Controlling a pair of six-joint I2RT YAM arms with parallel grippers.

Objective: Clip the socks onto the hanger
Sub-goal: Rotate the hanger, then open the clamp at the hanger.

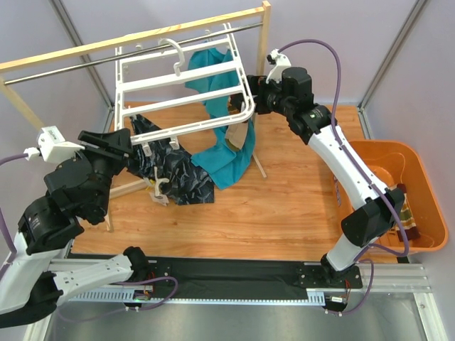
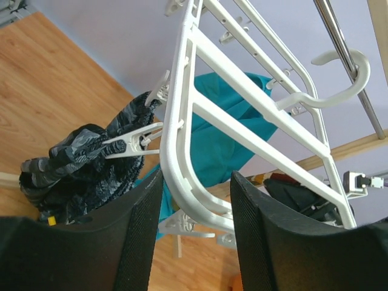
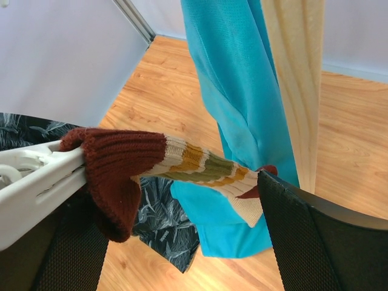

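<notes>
The white hanger [image 1: 206, 121] hangs by its hook from the rack's rail. A sock [image 1: 239, 133] with a maroon cuff and beige, yellow and green stripes hangs at its right front corner. In the right wrist view the sock [image 3: 121, 163] stretches from a white clip [image 3: 30, 182] on the left across to the right finger. My right gripper [image 1: 250, 96] [image 3: 173, 194] is wide open around it. My left gripper [image 1: 131, 145] [image 2: 197, 177] is open, and the hanger's rounded left front corner [image 2: 176, 115] passes between its fingers.
A teal cloth [image 1: 227, 160] and a navy patterned cloth [image 1: 178, 174] hang from the hanger. The navy cloth is held by a clip [image 2: 130, 140]. The wooden rack [image 1: 142, 35] stands behind, with a post [image 3: 297, 73] beside the sock. An orange bin [image 1: 426, 192] sits at the right.
</notes>
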